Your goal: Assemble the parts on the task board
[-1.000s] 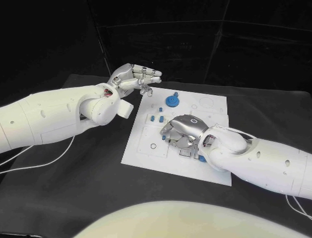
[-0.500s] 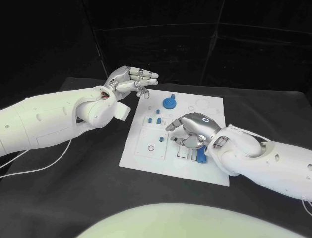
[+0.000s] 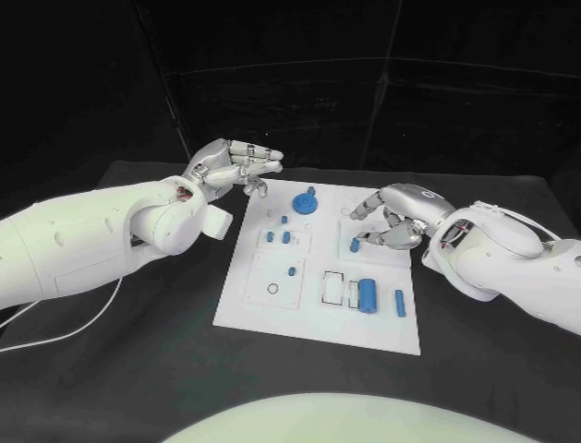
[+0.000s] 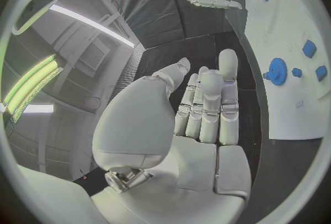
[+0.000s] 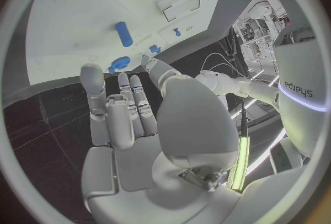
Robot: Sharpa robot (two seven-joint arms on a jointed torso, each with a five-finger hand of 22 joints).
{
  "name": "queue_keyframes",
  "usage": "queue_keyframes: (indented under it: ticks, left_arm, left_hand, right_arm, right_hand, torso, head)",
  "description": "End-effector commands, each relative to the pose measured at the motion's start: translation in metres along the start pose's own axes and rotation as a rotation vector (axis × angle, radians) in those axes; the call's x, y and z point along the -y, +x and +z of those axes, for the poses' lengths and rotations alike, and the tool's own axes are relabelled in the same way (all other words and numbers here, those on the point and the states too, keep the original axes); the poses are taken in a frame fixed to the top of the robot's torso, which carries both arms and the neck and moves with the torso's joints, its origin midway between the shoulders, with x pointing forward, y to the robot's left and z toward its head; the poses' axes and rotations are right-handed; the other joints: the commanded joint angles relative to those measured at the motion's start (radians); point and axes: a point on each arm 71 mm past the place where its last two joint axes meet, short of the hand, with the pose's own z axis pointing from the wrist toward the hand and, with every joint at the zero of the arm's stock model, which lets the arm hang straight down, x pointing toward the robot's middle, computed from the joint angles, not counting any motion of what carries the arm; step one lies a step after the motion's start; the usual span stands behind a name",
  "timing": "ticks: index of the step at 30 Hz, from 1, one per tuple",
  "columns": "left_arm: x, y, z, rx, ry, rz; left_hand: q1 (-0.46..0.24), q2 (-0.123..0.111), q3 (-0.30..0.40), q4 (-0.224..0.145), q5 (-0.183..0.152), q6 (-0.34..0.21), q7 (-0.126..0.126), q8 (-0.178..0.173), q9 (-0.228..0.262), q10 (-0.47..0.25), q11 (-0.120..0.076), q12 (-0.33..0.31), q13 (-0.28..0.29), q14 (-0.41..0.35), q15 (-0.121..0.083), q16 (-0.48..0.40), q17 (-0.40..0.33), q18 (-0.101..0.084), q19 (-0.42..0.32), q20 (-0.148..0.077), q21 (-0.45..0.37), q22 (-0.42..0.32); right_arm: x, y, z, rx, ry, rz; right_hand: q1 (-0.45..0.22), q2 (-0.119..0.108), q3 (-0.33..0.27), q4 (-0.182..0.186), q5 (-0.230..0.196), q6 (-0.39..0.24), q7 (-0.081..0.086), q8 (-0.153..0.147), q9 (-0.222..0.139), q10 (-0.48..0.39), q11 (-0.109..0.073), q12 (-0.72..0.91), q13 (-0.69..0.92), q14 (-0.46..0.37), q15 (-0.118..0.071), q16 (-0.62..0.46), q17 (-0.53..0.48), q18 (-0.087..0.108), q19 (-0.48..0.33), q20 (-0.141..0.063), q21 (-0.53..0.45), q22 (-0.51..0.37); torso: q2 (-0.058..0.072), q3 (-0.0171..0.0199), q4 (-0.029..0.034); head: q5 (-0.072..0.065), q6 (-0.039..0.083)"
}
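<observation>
**Both hands empty above the task board**

The black table (image 3: 130, 351) carried the white task board (image 3: 320, 305) at its middle. The left hand (image 3: 232, 164) hung off the board's far left corner, fingers loosely curled, holding nothing. The right hand (image 3: 399, 214) hovered over the board's far right part, fingers bent and apart, also empty. On the board lay a blue cylinder (image 3: 368, 295), a blue gear (image 3: 305, 202) near the far edge, and a small blue peg (image 3: 399, 303) just beside the cylinder.
</observation>
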Motion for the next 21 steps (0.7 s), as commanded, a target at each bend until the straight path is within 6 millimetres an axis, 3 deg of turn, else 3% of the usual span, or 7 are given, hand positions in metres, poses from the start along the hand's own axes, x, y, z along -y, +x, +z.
queue_keyframes:
  ticks: [1, 9, 14, 21]
  left_arm:
    - [0.000, 0.002, 0.001, -0.013, 0.004, -0.008]
    - [0.000, 0.002, 0.001, -0.015, 0.001, -0.009]
    - [-0.001, 0.001, 0.001, -0.013, 0.001, -0.008]
    - [-0.001, 0.002, 0.001, -0.015, 0.001, -0.008]
  left_hand:
    - [0.000, 0.008, -0.005, -0.002, -0.003, -0.002, 0.001, -0.003, -0.001, -0.009, -0.002, 0.007, 0.001, -0.007, 0.003, -0.004, -0.002, 0.012, -0.003, 0.006, -0.002, -0.001]
    - [0.000, 0.008, -0.005, -0.002, -0.003, -0.002, 0.001, -0.003, -0.001, -0.009, -0.002, 0.007, 0.001, -0.007, 0.003, -0.004, -0.002, 0.012, -0.003, 0.006, -0.002, -0.001]
    - [0.000, 0.008, -0.005, -0.002, -0.003, -0.002, 0.001, -0.003, -0.001, -0.009, -0.002, 0.007, 0.001, -0.007, 0.003, -0.004, -0.002, 0.012, -0.003, 0.006, -0.002, -0.001]
    - [0.000, 0.008, -0.005, -0.002, -0.003, -0.002, 0.001, -0.003, -0.001, -0.009, -0.002, 0.007, 0.001, -0.007, 0.003, -0.004, -0.002, 0.012, -0.003, 0.006, -0.002, -0.001]
  right_arm:
    - [0.004, 0.002, 0.001, -0.068, 0.023, -0.008]
    - [0.004, 0.010, 0.007, -0.173, 0.025, -0.060]
    - [0.003, 0.014, 0.010, -0.206, 0.017, -0.065]
    - [0.001, 0.016, 0.014, -0.214, 0.016, -0.072]
  right_hand:
    - [0.005, -0.002, -0.013, 0.002, 0.002, -0.009, -0.001, 0.000, 0.002, -0.012, 0.000, 0.008, 0.000, 0.044, 0.004, -0.007, -0.003, 0.009, -0.008, -0.001, -0.007, -0.003]
    - [0.010, 0.004, -0.042, 0.004, -0.014, -0.007, -0.005, 0.001, 0.003, -0.019, -0.001, 0.020, 0.001, 0.043, 0.003, -0.010, -0.008, 0.010, -0.008, -0.001, -0.013, -0.008]
    - [0.014, 0.010, -0.051, 0.005, -0.016, -0.006, -0.006, 0.001, 0.003, -0.014, -0.003, 0.028, 0.002, 0.042, 0.002, -0.011, -0.010, 0.010, -0.007, -0.001, -0.014, -0.009]
    - [0.032, 0.037, -0.057, 0.007, -0.018, 0.002, -0.006, 0.002, 0.003, 0.018, -0.008, 0.056, 0.004, 0.042, -0.003, -0.015, -0.016, 0.007, 0.007, -0.006, -0.008, 0.003]
  torso:
    - [0.002, 0.0013, 0.0020]
    - [0.005, 0.0012, 0.0054]
    - [0.003, 0.0003, 0.0017]
    - [0.003, 0.0005, 0.0023]
  head:
    - [-0.006, 0.005]
    - [-0.006, 0.001]
    - [-0.005, -0.001]
    - [-0.006, -0.006]
